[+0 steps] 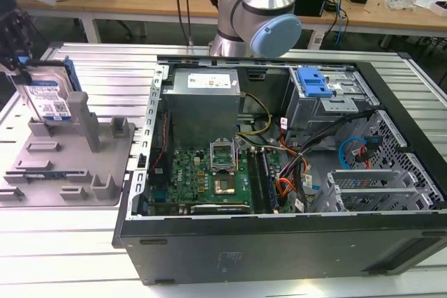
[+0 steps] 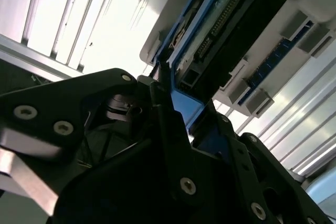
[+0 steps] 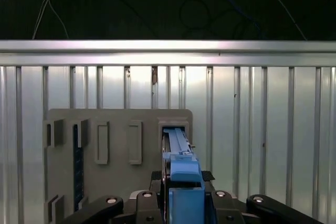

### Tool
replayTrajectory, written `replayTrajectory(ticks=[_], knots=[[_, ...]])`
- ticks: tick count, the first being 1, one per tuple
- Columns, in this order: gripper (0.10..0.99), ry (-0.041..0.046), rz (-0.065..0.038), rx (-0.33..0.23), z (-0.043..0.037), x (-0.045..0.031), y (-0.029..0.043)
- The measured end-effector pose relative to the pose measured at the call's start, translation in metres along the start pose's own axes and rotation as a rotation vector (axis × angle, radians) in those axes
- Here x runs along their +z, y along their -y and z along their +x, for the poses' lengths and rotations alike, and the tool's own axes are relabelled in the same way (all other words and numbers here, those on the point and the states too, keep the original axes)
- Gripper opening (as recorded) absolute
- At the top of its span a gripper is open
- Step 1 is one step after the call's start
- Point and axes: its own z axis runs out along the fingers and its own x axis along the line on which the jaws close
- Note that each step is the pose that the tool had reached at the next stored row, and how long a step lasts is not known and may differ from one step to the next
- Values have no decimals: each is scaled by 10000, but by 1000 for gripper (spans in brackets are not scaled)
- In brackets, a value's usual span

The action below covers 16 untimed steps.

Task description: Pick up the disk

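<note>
Evidently the gripper [image 3: 181,203] is clamping shut on the disk [image 1: 50,95], gripping its blue side rails; it looks stiff, dense and shock-sensitive.

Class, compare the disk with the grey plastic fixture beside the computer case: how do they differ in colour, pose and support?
Colour: the disk is silver-grey with a white-and-blue label and blue rails; the fixture is plain grey.
Pose: the disk stands upright on edge; the fixture lies flat, with pegs rising from it.
Support: the disk sits in a slot of the fixture; the fixture rests on the slatted table.
Both are rectangular.
</note>
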Motion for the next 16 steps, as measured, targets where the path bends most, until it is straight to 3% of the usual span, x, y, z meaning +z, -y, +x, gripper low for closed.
replayTrajectory(ticks=[5,9,11,13,16], knots=[[369,5,0,-1,11,-293,2],[369,9,0,0,26,-576,3],[369,10,0,-1,34,-670,4],[369,10,0,0,48,-831,4],[369,10,1,0,61,-981,5]])
